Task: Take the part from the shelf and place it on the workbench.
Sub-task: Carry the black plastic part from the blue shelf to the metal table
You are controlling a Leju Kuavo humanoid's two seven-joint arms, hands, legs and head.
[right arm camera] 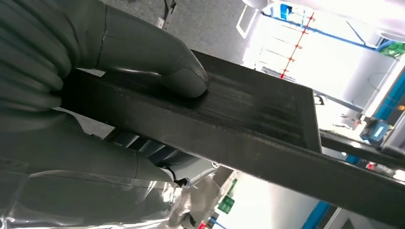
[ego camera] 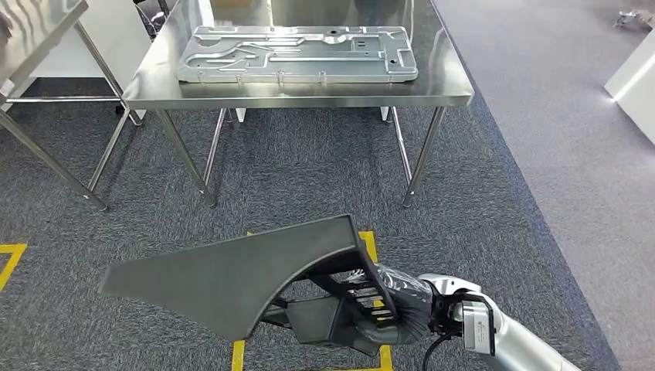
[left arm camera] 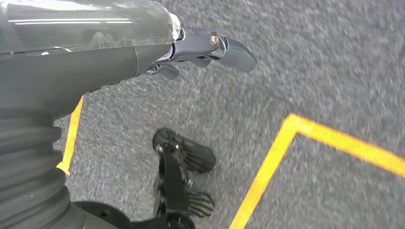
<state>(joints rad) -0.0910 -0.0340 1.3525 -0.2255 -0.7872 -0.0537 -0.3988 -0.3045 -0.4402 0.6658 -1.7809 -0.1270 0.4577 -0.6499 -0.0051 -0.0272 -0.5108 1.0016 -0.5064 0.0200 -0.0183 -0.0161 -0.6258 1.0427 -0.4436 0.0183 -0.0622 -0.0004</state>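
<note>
The part (ego camera: 232, 282) is a large dark grey plastic panel, flat and curved on one side, with ribbed brackets on its underside. My right hand (ego camera: 394, 309) grips it by the bracket end, low in the head view, above the carpet. The right wrist view shows my right hand (right arm camera: 143, 52) with its thumb pressed on the part's (right arm camera: 258, 119) flat black edge. The steel workbench (ego camera: 452, 81) stands ahead, some way beyond the part. My left hand (left arm camera: 95, 62) hangs over the floor and holds nothing, its fingers (left arm camera: 224, 47) stretched out.
A large silver stamped metal plate (ego camera: 297, 54) lies on the workbench top. A second steel table (ego camera: 31, 31) stands at the far left, a white unit (ego camera: 637, 77) at the right. Yellow tape lines (ego camera: 371, 247) mark the grey carpet between me and the bench.
</note>
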